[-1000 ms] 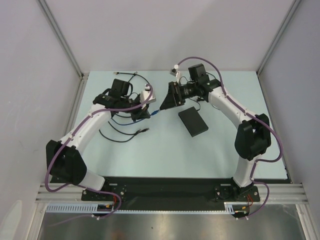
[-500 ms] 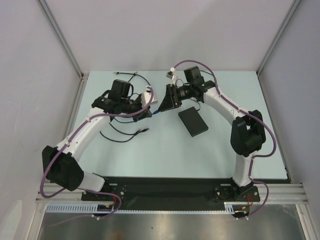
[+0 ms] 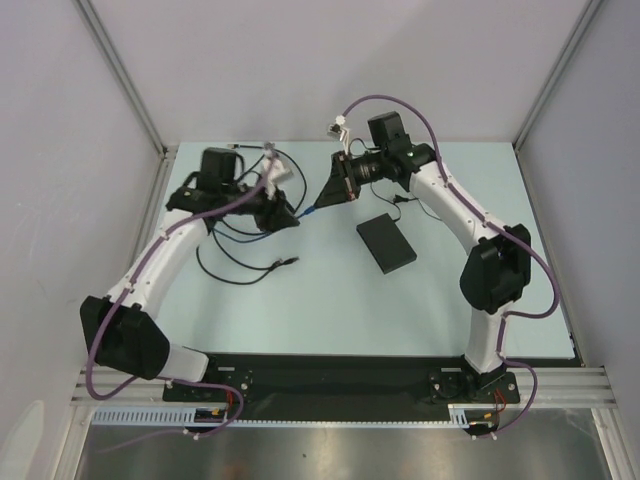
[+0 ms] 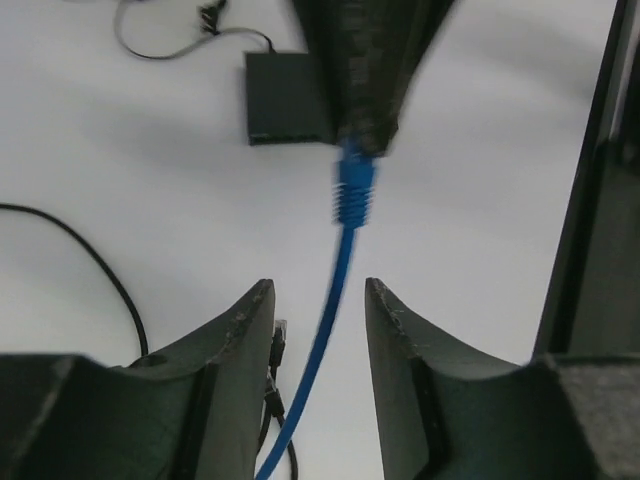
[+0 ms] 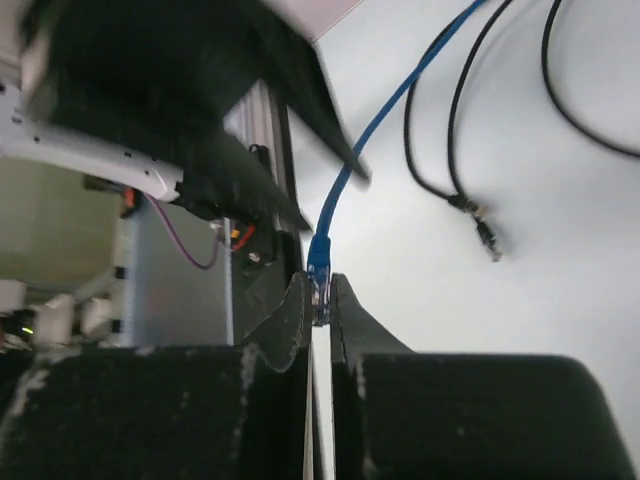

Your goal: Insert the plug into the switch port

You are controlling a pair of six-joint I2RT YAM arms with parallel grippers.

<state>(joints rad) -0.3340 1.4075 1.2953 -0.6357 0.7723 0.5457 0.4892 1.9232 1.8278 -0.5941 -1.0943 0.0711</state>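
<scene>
left gripper (image 4: 318, 292): let go of plug (image 4: 354, 186) | right gripper (image 5: 320, 292): now clamps it

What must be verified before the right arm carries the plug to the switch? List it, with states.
1. The right gripper is shut on the blue cable plug: ok.
2. The left gripper is open, with the blue cable running free between its fingers: ok.
3. The flat matte-black rectangular switch lies flat with nothing on it: ok.
4. Plug lined up at a switch port: not ok, it is held well apart from the switch.
5. Plug's clip orientation against the port: cannot tell.
</scene>
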